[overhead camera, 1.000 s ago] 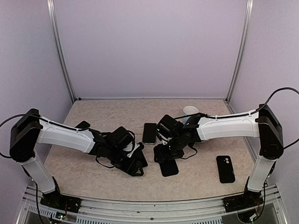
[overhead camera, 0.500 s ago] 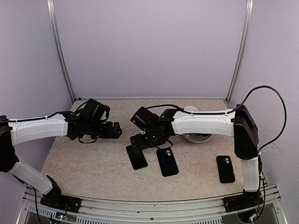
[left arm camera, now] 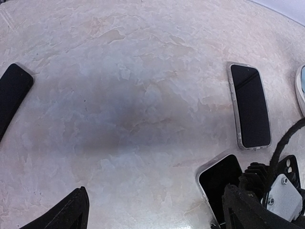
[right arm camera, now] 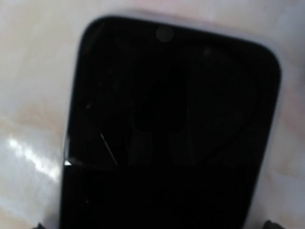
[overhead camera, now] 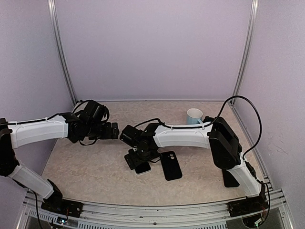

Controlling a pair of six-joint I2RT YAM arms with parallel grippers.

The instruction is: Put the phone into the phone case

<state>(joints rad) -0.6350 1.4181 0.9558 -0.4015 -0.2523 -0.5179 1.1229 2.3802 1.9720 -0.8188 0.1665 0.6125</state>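
Observation:
A phone (overhead camera: 142,167) with a dark screen lies flat at the front middle of the table. A black phone case (overhead camera: 170,165) lies just to its right, camera cutout at its far end. My right gripper (overhead camera: 136,155) sits low over the phone's far end. In the right wrist view the phone (right arm camera: 171,119) fills the frame, and only my right gripper's (right arm camera: 152,225) finger edges show, at the bottom corners, wide apart. My left gripper (overhead camera: 113,130) is open and empty over bare table at the back left. The left wrist view shows my left gripper (left arm camera: 157,212) and the phone (left arm camera: 217,179).
A second phone in a clear case (left arm camera: 250,105) lies farther back, hidden under my right arm in the top view. A black flat object (left arm camera: 12,93) lies at the left. A mug (overhead camera: 194,116) stands at the back right. Another black case (overhead camera: 230,179) lies front right.
My left arm has swung from the front middle to the back left. My right gripper has moved left and down onto the phone.

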